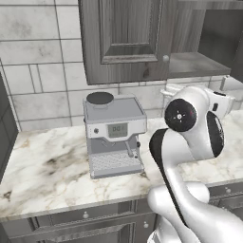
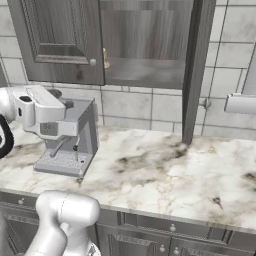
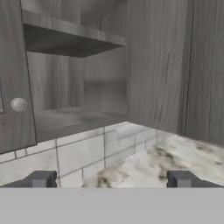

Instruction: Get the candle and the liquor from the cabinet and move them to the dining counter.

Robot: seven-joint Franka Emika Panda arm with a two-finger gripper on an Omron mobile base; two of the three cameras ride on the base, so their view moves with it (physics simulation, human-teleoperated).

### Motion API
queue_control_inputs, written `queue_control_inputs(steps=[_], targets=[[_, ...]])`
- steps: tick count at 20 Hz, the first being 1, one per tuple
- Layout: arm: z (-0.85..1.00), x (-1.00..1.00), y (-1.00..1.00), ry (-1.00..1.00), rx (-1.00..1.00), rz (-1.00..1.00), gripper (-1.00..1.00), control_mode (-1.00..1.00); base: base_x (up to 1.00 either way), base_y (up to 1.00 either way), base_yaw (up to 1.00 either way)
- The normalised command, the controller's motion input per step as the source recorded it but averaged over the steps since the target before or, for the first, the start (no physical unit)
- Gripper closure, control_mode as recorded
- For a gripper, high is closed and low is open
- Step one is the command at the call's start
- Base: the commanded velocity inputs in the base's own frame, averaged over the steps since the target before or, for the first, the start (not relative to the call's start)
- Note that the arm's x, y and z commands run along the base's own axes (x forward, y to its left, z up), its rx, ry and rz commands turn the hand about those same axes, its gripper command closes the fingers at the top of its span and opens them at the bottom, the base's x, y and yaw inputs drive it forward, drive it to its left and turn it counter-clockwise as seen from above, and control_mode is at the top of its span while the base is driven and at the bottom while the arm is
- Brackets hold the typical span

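Standing at the marble tabletop (image 1: 42, 171), I saw things ranged left to right like so. A silver espresso machine (image 1: 114, 135) w/ a dark round top sat on the tabletop near the tiled wall (image 1: 33, 71). Above it hung the cabinet (image 1: 128, 42), dark grey wood; its left door (image 1: 126, 33) was closed, round metal knob (image 1: 165, 58) at the lower corner. Right of that door the cabinet stood open, grey shelf (image 1: 194, 64) bare as far as I could see. The white arm (image 1: 190, 142) rose in front at lower right, elbow bent, hiding part of the tabletop.

From the right-side cam: machine at left, closed door above it, then the open bay. A small tan-gold sliver (image 2: 106, 58) showed just at the door's edge inside the bay; too small to tell what it was. The right door (image 2: 197, 70) was swung out edge-on, reaching down toward the tabletop. A pale grey object (image 2: 240, 103) sat on the wall at far right.

The hand cam looked into the cabinet: knob at left, upper shelf (image 3: 70, 37) and bottom board (image 3: 74, 118) both bare, open door panel at right. The pincer (image 3: 111, 179) was spread wide apart, nothing between its tips (image 3: 41, 178), and it was well short of the cabinet. Candle and liquor: couldn't make out either w/ certainty.
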Motion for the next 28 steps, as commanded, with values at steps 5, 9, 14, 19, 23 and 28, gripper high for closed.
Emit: queue_control_inputs(steps=[5,9,14,19,23,28], targets=[[0.53,0.25,0.1,-0.1,0.0,0.31,-1.0,-1.0,0.0,0.0,0.0],[0.32,0.3,0.01,-0.09,0.0,0.23,-1.0,-1.0,0.0,0.0,0.0],[0.02,0.35,0.03,-0.13,0.0,0.15,-1.0,-1.0,0.0,0.0,0.0],[-0.01,0.47,0.17,-0.12,0.0,0.13,-1.0,-1.0,0.0,0.0,0.0],[0.0,0.48,0.13,-0.06,0.0,0.13,-1.0,-1.0,0.0,0.0,0.0],[-0.02,0.47,0.13,0.0,0.0,0.1,-1.0,-1.0,0.0,0.0,0.0]])
